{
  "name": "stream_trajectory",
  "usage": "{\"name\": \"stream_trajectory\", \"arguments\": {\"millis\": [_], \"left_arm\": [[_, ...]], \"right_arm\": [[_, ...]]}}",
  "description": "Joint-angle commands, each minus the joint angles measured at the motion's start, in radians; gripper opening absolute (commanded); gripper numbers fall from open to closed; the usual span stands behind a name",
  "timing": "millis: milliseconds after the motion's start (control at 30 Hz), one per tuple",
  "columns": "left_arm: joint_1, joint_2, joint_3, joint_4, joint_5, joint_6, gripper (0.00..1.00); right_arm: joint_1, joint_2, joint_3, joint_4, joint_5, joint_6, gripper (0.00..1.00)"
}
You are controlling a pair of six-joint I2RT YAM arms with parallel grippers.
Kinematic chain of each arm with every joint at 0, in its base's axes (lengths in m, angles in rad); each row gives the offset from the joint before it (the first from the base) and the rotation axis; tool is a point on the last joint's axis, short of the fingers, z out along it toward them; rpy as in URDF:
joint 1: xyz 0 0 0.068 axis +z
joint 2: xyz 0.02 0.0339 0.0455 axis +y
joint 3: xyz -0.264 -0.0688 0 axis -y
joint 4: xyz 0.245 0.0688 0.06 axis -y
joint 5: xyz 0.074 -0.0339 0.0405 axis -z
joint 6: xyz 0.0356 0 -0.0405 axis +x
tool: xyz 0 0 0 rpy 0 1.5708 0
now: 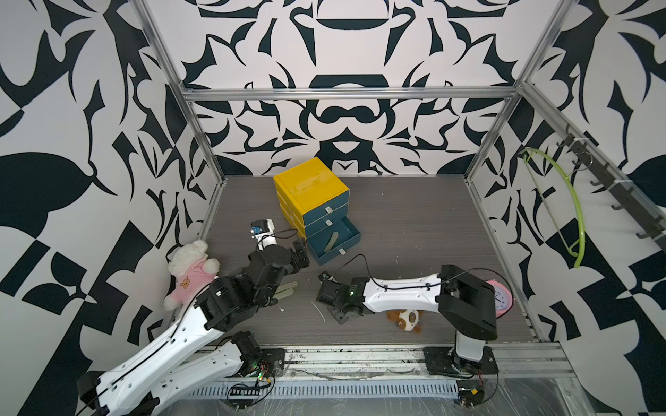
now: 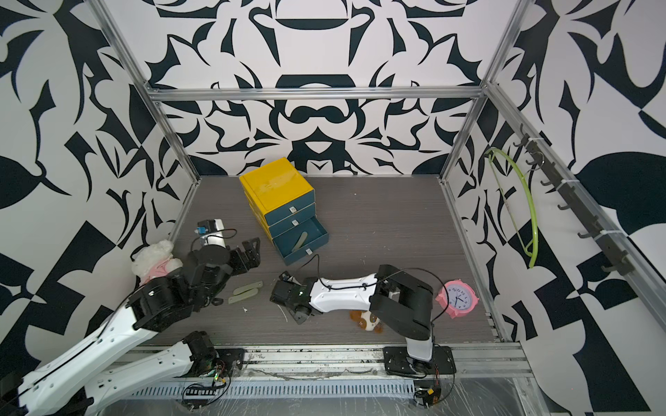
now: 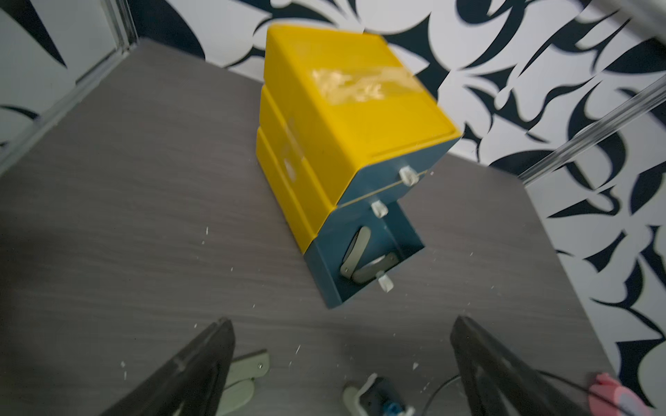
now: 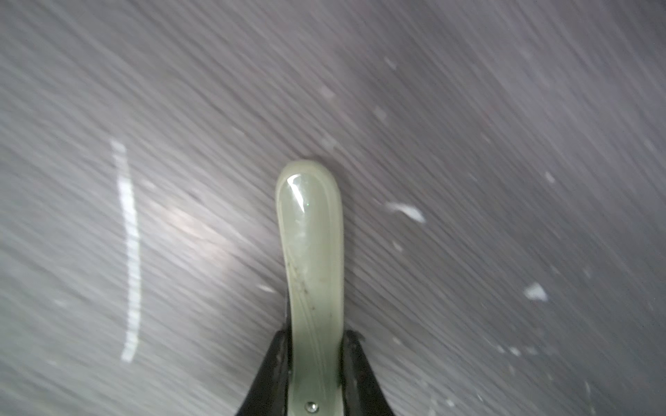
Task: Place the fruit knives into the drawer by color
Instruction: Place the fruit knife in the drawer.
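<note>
In both top views the yellow cabinet stands toward the back of the bench. Its bottom drawer is open, with an olive knife lying inside. The two loose knives lie side by side on the bench between the arms. The left claw hangs just beside the open drawer. The right claw points down at the bench in front of the cabinet, and what it carries is hidden there. In the left wrist view the left claw is spread wide and empty, facing the cabinet, and the drawer holds two crossed olive knives. In the right wrist view the right claw is pinching the held knife across its narrow edges, close to the riveted end. The rounded tip juts out free over the blurred bench. The piece looks like light, stiff, glossy plastic, so it is probably slippery and may pivot when gripped this near one end. A hold nearer the middle seems steadier, and gentle pressure should suffice.
</note>
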Motion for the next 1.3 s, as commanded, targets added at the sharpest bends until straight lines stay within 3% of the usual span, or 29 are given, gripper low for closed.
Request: {"name": "stream_trajectory", "arguments": {"millis": [0,300,433,600,800,1067,1133,1200,1267], "left_arm": [[0.000,0.018,-0.096,0.007,0.044,-0.106,0.99],[-0.001,0.023,-0.294,-0.004,0.104,-0.229,0.99],[0.000,-0.030,-0.349,-0.030,0.104,-0.273,0.99],[-0.001,-0.106,-0.386,-0.060,0.098,-0.313,0.99],[0.000,-0.160,-0.408,-0.071,0.108,-0.340,0.99],[0.000,-0.190,-0.416,-0.088,0.117,-0.357,0.99],[0.000,-0.197,-0.420,-0.084,0.120,-0.363,0.99],[0.000,-0.203,-0.423,-0.071,0.129,-0.356,0.99],[0.003,-0.205,-0.427,-0.062,0.141,-0.351,0.99]], "right_arm": [[-0.039,-0.079,-0.055,0.017,0.077,0.062,0.02],[-0.158,-0.272,-0.106,0.106,0.084,0.078,0.02],[-0.247,-0.321,-0.070,0.206,-0.029,0.134,0.02],[-0.333,-0.249,0.041,0.315,-0.153,0.286,0.02],[-0.403,-0.101,0.178,0.418,-0.213,0.468,0.03],[-0.431,0.012,0.264,0.411,-0.201,0.567,0.07],[-0.438,0.030,0.276,0.411,-0.203,0.572,0.12],[-0.445,0.046,0.288,0.405,-0.210,0.572,0.26],[-0.451,0.046,0.291,0.423,-0.216,0.561,0.33]]}}
